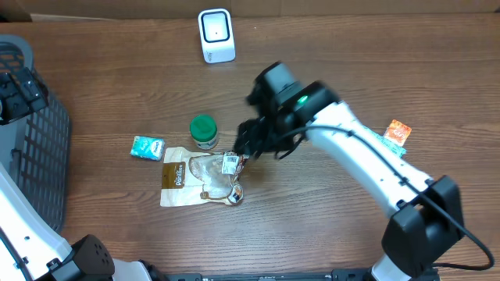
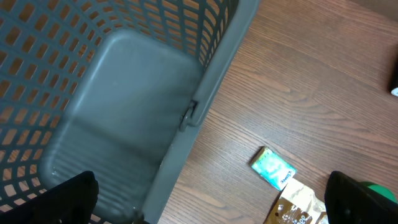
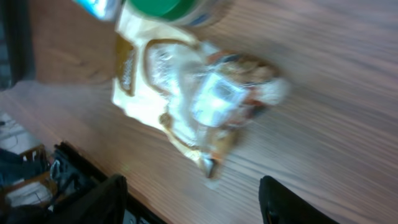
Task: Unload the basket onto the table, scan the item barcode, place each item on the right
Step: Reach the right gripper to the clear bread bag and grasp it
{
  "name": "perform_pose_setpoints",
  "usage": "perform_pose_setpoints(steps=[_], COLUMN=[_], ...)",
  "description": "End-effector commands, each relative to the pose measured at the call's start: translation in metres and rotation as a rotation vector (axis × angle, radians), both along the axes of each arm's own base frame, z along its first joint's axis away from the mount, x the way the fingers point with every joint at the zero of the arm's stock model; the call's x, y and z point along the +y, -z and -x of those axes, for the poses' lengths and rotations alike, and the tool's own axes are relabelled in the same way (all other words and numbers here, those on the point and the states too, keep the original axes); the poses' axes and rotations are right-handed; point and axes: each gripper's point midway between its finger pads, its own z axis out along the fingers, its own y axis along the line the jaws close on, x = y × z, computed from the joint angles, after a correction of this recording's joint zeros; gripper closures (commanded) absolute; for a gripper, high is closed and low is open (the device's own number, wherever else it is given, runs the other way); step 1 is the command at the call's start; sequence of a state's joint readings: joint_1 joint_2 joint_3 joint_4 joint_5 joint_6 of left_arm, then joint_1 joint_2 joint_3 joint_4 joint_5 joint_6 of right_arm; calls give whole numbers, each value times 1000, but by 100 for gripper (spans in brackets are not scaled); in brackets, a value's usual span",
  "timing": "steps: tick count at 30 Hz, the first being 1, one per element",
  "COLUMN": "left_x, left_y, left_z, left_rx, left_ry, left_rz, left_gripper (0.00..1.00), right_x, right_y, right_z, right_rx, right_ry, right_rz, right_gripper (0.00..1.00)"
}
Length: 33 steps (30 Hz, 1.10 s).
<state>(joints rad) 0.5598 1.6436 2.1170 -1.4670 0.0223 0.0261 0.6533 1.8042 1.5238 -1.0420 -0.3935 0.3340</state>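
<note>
Near the middle of the surface (image 1: 351,62), a crinkly snack bag (image 1: 190,176) is lying flat, its white barcode label (image 1: 231,162) facing up at its right end. The right claw (image 3: 191,186) is hovering over that end, fingers apart, gripping nothing. The left claw (image 2: 210,180) is hanging wide apart above the basket (image 2: 124,112). Pinching only loose film is risking a slip or a fold that hides the label from the scanner (image 1: 216,35). A low approach could also knock the jar (image 1: 204,131) just beside the bag.
</note>
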Motion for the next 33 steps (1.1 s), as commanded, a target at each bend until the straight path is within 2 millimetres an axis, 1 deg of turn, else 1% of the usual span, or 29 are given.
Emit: perform_pose_setpoints(steps=[1,5,7,8,13,17,22,25,30,33], left_x=[2,2,2,2,2,2,2,2,2,2], left_y=[-3,-3,-3,-3,-3,-3,-3,-3,-3,-3], left_z=[-1,-1,-1,-1,-1,-1,-1,-1,-1,-1], left_rx=[-3,-3,-3,-3,-3,-3,-3,-3,-3,-3], left_ry=[7,7,7,8,7,7,7,7,7,7], left_rz=[-13,-13,-13,-13,-13,-13,-13,-13,-13,-13], left_gripper=[1,0,0,0,1,0,1,0,1,0], right_x=[29,64,76,81,90,92,90,81,53,39], right_y=[11,25,32,41,57,73,87,95,112,116], right_z=[29,48,51,53,62,71,73,70,59,51], right_rx=[26,-30,-84,-129,-137,-57,17,62,149,159], right_ry=[-35,-82,-91,-84,-94,-86,-72,-12,131,168], right_rz=[-25,-81,-86,-66,-57,-51,-45,-11,86,114], right_gripper=[37,40,40,40,40,40,39,39,39,41])
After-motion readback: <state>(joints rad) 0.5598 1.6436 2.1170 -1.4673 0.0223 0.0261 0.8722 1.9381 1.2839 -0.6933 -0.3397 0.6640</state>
